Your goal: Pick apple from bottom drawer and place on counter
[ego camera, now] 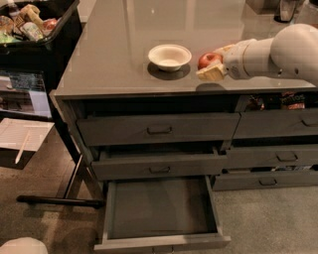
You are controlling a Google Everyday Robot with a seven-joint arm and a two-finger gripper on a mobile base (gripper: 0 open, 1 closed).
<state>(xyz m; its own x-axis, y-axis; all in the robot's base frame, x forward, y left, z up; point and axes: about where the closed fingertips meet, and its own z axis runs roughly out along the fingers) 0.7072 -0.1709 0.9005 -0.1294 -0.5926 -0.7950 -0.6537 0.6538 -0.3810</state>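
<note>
The red apple [208,60] is held in my gripper [212,63] just above the glossy grey counter [114,54], right of the white bowl [169,56]. The cream fingers [212,74] are closed around the apple, one below and one behind it. My white arm [278,52] reaches in from the right over the counter's front edge. The bottom drawer [159,208] stands pulled open below, its dark floor bare.
A black bin [35,30] of mixed groceries stands at the left of the counter. Upper drawers [159,130], one slightly open, sit under the counter. A dark object [285,10] stands at the counter's far right. Papers [22,136] lie at the left.
</note>
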